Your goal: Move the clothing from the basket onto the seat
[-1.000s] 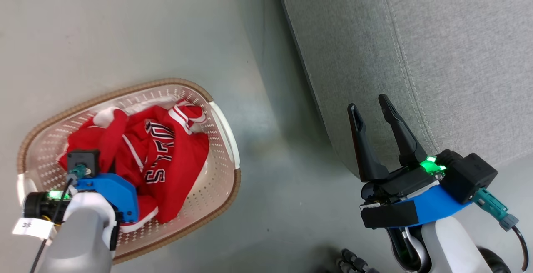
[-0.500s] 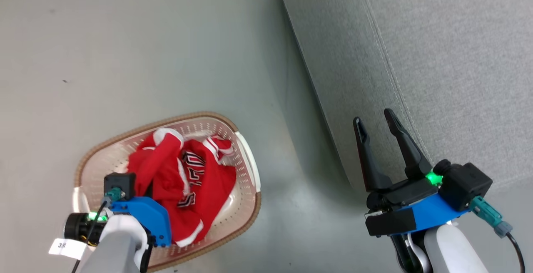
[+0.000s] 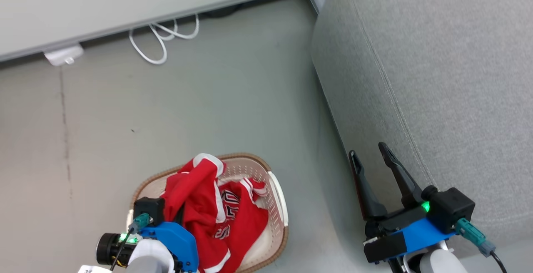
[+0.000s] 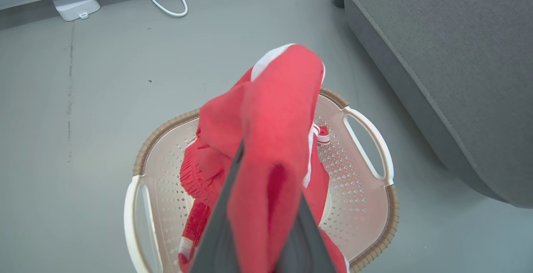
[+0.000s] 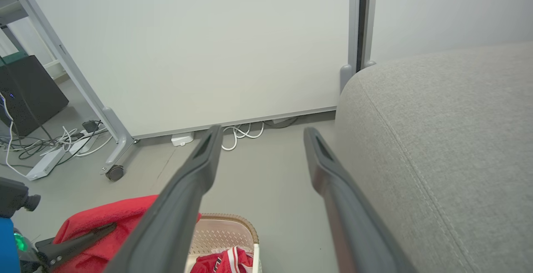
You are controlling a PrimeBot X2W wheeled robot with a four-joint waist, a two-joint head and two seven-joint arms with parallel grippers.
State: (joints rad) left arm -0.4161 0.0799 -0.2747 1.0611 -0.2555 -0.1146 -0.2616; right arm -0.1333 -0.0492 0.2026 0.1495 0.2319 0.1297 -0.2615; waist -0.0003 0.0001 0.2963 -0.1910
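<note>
The cream basket (image 3: 278,198) with a brown rim stands on the floor left of the grey seat (image 3: 437,77). My left gripper (image 4: 266,173) is shut on the clothing: one red garment (image 4: 275,98) with white trim hangs over its fingers, raised above the basket (image 4: 368,123). A second red piece with lettering (image 3: 231,206) lies inside. My right gripper (image 3: 367,150) stands open with nothing in it, by the seat's front edge. In the right wrist view its fingers (image 5: 191,181) frame the floor, with the seat (image 5: 449,140) to the right and the basket (image 5: 227,225) below.
A white panel (image 3: 125,2) runs along the far side, with a coiled white cable (image 3: 160,42) and a small white box (image 3: 62,54) at its foot. A wheeled frame leg (image 5: 114,167), loose cables and a dark cabinet (image 5: 29,94) stand off to the left.
The head camera has pulled up and back, so the basket looks smaller and lower. My left gripper has lifted the red garment higher out of the basket. The right gripper stays open.
</note>
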